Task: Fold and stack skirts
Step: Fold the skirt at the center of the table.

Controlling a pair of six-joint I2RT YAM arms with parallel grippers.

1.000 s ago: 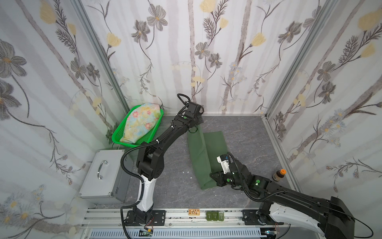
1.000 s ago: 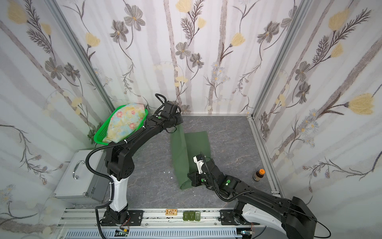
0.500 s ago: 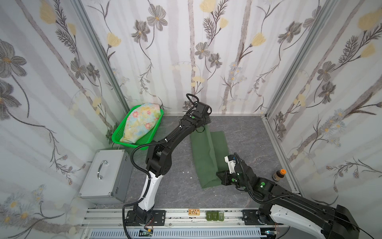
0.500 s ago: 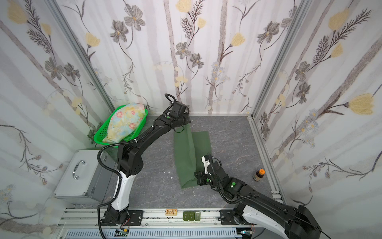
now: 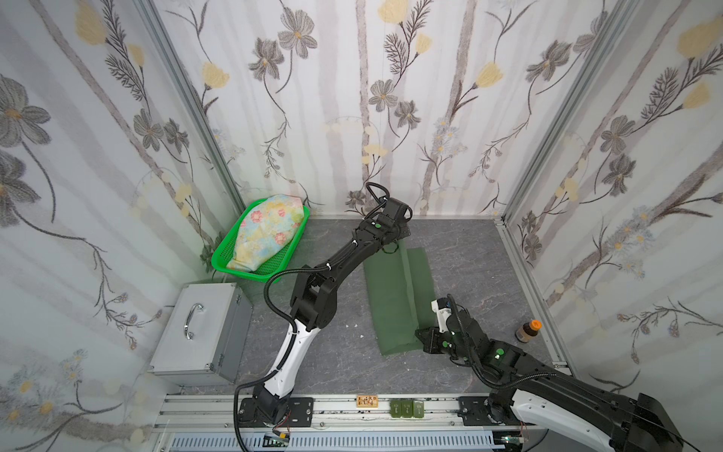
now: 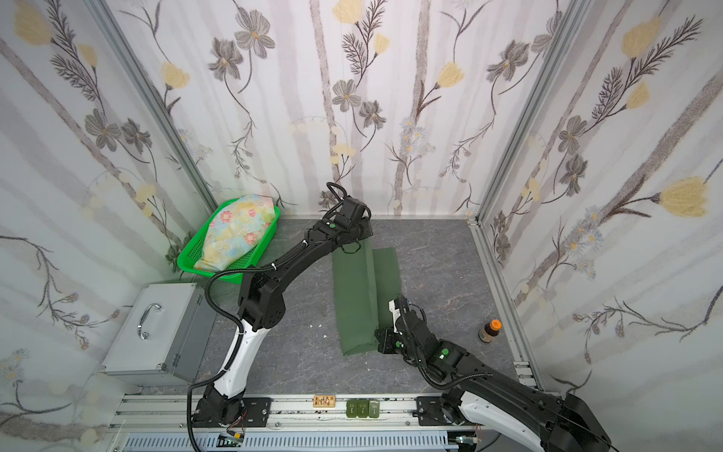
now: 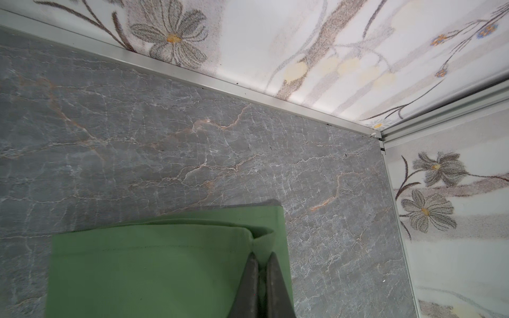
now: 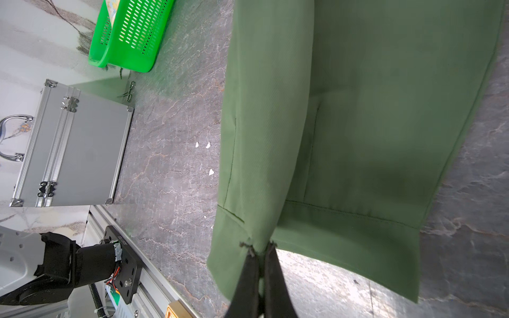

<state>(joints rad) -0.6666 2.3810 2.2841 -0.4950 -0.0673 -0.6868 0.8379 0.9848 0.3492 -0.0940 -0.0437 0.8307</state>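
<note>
Both arms are carrying the lifted edge of the plain dark olive-green cloth skirt (image 5: pixel 391 297) further across itself than a second ago, away from the basket side. The doubled layer is now covering most of the garment. Only a narrow strip of the lower layer is showing along the side facing away from the basket.

The olive skirt is lying lengthways in the middle of the grey marble-patterned tabletop (image 5: pixel 465 266), running from near the back wall toward the front rail. The left gripper (image 7: pixel 261 258) is working at the end nearest the back wall, its jaws pinching tight on a corner of the upper layer. The right gripper (image 8: pixel 260 250) is working at the end nearest the rail, its jaws clamping the hem corner. In the right wrist view that hem is hanging clear of the tabletop, with light showing beneath it.

The pastel yellow-blue skirt with pink flowers (image 5: pixel 268 235) is lying bunched inside the bright green perforated plastic basket (image 5: pixel 216 261), which is sitting in the back corner on the left arm's side. A silver metal case with a curved handle (image 5: pixel 199 332) is sitting just in front of the basket, nearer the rail. A small brown bottle with an orange cap (image 5: pixel 526 332) is standing upright close to the opposite side wall, well apart from the olive skirt.
</note>
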